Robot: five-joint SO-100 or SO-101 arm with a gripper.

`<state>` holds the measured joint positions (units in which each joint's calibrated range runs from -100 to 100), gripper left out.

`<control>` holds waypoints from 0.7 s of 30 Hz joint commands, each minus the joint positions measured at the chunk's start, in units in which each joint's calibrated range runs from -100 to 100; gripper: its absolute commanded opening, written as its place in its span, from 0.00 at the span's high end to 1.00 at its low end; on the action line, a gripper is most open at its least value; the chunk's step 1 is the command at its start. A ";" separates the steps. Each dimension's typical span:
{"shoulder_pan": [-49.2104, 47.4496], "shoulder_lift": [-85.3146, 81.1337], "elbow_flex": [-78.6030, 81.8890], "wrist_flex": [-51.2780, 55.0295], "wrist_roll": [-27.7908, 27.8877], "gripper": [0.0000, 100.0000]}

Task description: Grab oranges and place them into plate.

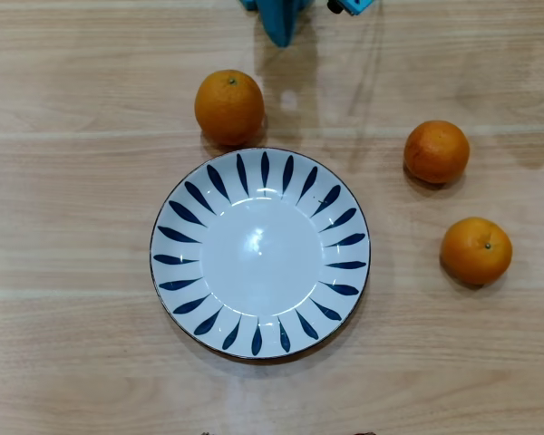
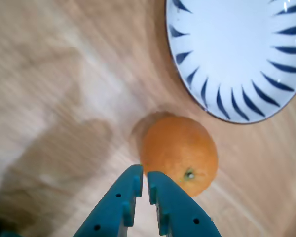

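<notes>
The white plate with dark blue rim strokes (image 1: 259, 335) lies empty in the middle of the wooden table; part of it shows at the top right of the wrist view (image 2: 237, 44). Three oranges lie on the table outside it: the larger one (image 1: 228, 106) just past the plate's upper left rim, one (image 1: 436, 151) at the upper right, one (image 1: 475, 250) at the right. My blue gripper (image 1: 279, 36) pokes in at the top edge. In the wrist view its fingers are together and empty (image 2: 144, 174), tips just above the larger orange (image 2: 180, 150).
The table is pale wood with plank seams. The arm's shadow falls on the wood left of the gripper in the wrist view. Nothing else stands on the table in either view.
</notes>
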<state>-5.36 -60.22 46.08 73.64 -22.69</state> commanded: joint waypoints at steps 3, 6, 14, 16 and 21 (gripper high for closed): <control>1.01 2.06 -3.94 5.13 -13.90 0.98; 2.94 2.06 -3.94 10.46 -16.30 0.98; 2.14 2.23 -8.10 20.60 -16.51 0.97; 2.14 2.40 -8.37 20.60 -16.51 0.97; 2.14 7.73 -10.46 19.39 -16.57 0.97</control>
<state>-3.42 -55.99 39.62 94.14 -38.97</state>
